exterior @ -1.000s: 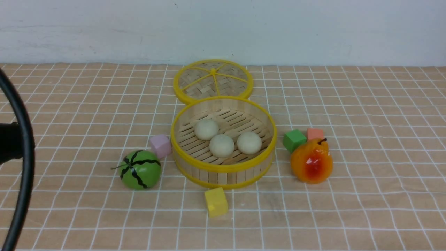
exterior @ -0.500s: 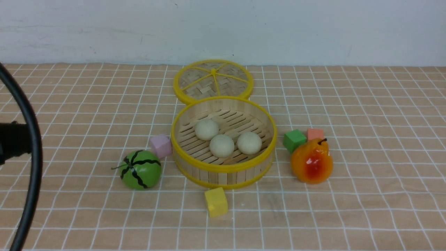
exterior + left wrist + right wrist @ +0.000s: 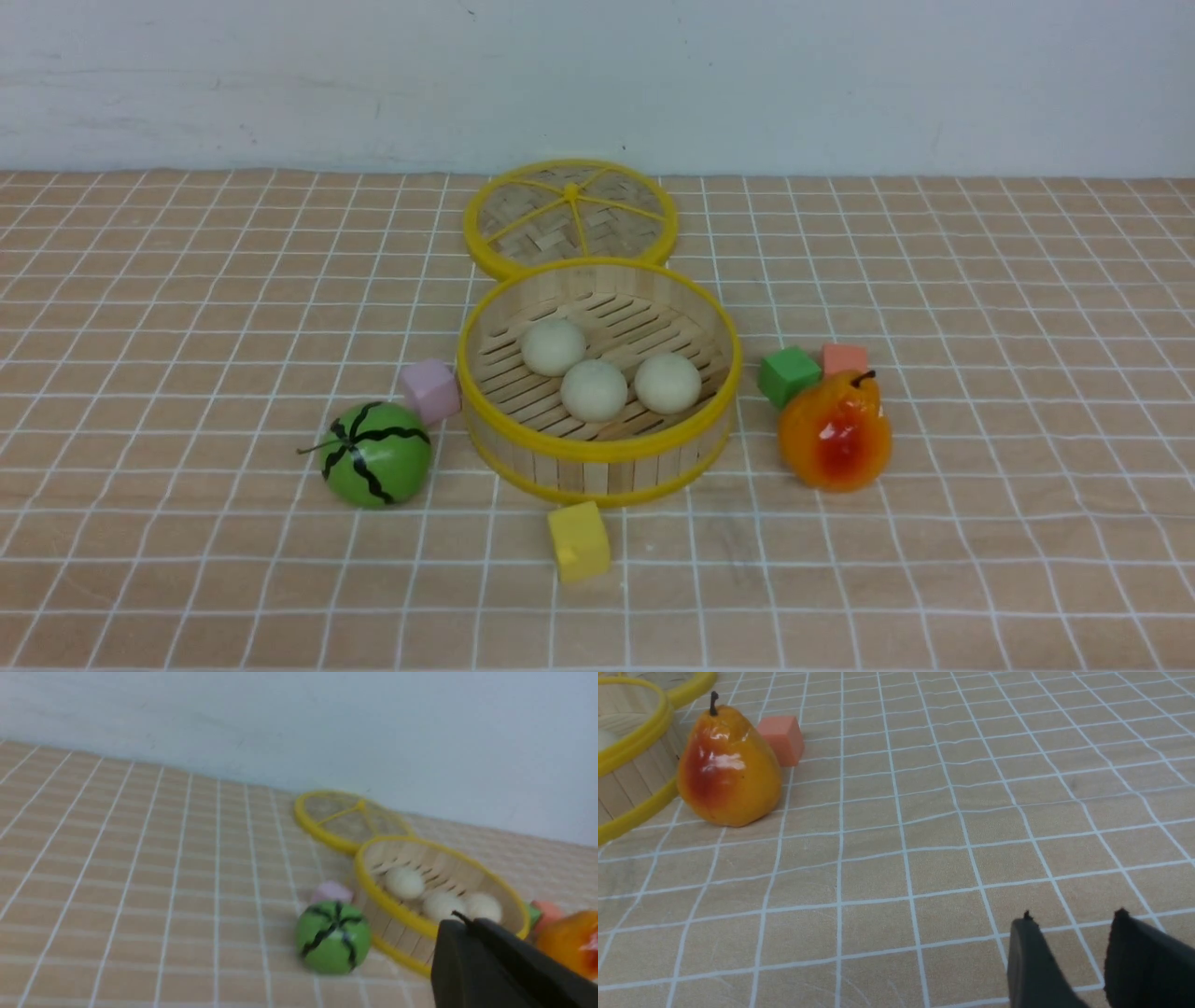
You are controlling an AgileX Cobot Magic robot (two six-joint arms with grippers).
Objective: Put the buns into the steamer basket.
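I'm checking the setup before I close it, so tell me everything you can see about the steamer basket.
The steamer basket is a round, shallow tray that looks like bamboo, with a wall of upright wooden strips, yellow rims at top and bottom, and a slatted floor. It stands upright and uncovered at the middle of the checked cloth. Three pale buns lie inside. Its lid lies flat just behind. A pink cube sits close to its left side and a yellow cube just in front.

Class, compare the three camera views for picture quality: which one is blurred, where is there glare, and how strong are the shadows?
Left wrist view: soft and blurred; the watermelon ball and buns lack crisp edges. Right wrist view: sharper, with white glare on the glossy pear. Front view: even lighting, and only faint shadows beside the steamer basket and the yellow cube.
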